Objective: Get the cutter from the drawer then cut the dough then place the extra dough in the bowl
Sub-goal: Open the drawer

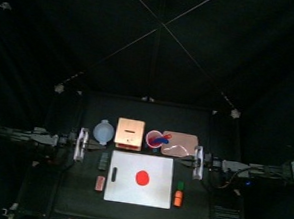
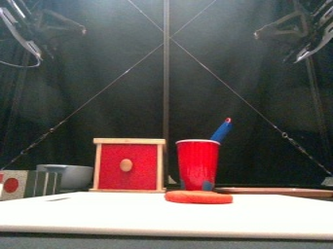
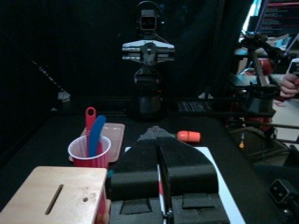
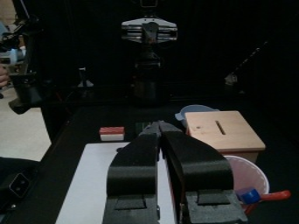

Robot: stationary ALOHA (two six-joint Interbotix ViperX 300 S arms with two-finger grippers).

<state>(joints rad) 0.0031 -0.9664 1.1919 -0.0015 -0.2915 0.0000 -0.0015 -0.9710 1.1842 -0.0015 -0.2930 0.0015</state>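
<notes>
White board [image 1: 153, 194] mid-table, my grippers parked at either side of it.
Behind the board stand the box [image 1: 131, 133], its red drawer front closed, and the bowl [image 1: 103, 131] to its left. The red dough [image 1: 138, 177] lies flat on the board. My left gripper [image 3: 162, 144] and right gripper [image 4: 160, 136] have jaws pressed together, holding nothing.

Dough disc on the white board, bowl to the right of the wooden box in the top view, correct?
No: the top view shows the blue-grey bowl left of the wooden box; the red cup stands on its right. The dough disc does lie on the white board.
</notes>
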